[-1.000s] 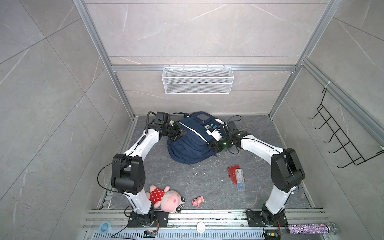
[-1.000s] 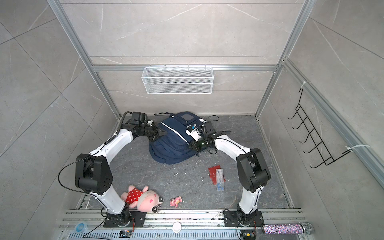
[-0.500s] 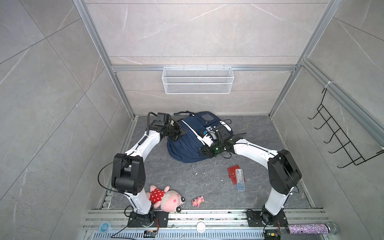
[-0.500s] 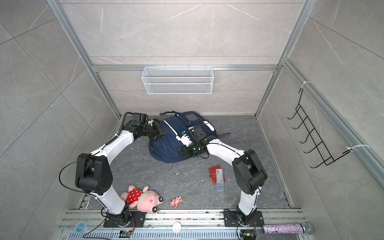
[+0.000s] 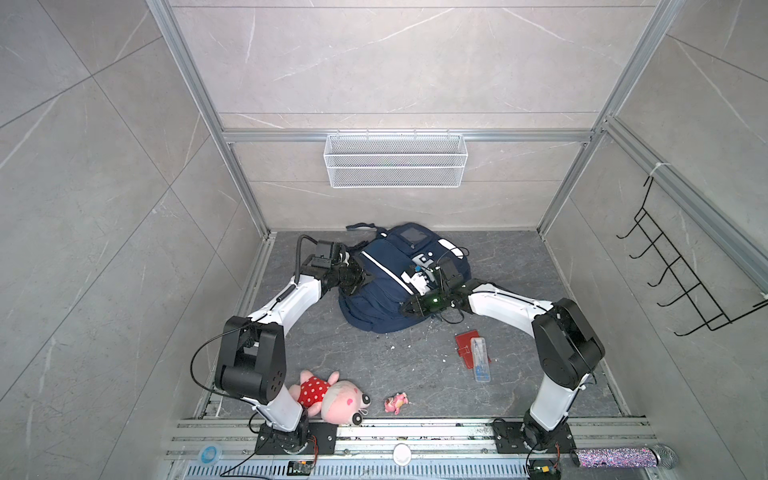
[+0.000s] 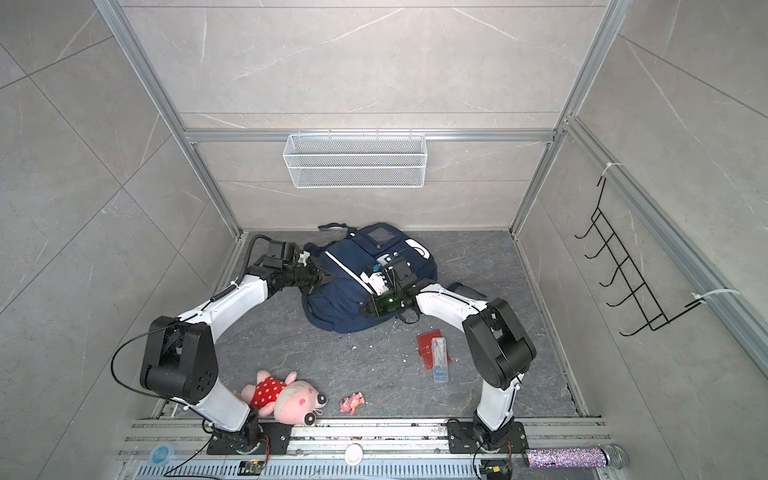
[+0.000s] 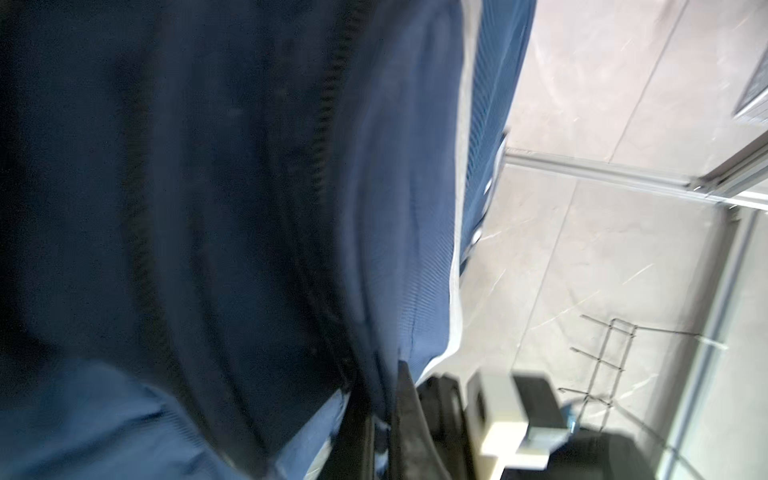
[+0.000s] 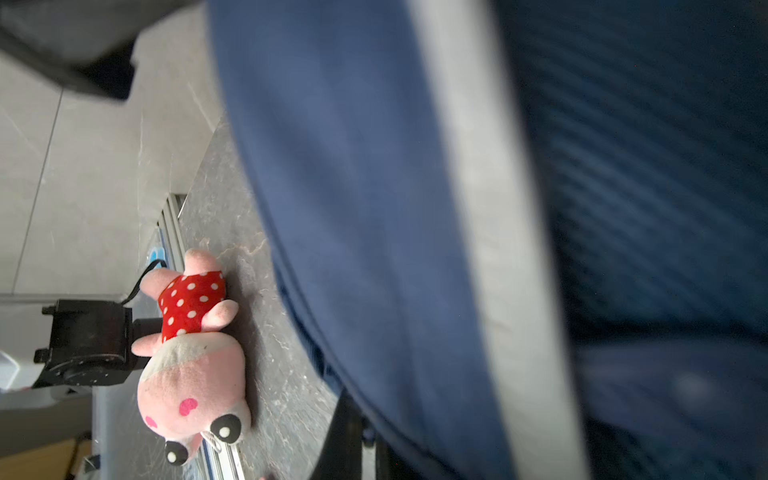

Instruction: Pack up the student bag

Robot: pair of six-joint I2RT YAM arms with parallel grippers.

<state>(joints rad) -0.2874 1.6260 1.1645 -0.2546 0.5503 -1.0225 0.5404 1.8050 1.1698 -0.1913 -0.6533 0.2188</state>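
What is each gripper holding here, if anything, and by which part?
Both are shut on the student bag, the left gripper and the right gripper each pinching the side nearest its own arm. Zip pull or cloth: too blurred to tell.

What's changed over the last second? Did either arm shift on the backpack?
The right end effector, shut, slid across the student bag from its right side leftward to its near edge in both top views. Nothing visibly taken or let go. The left end effector stays clamped on the bag's left side; the bag barely shifted; plush pig, small pink toy, red wallet and clear case have not moved.
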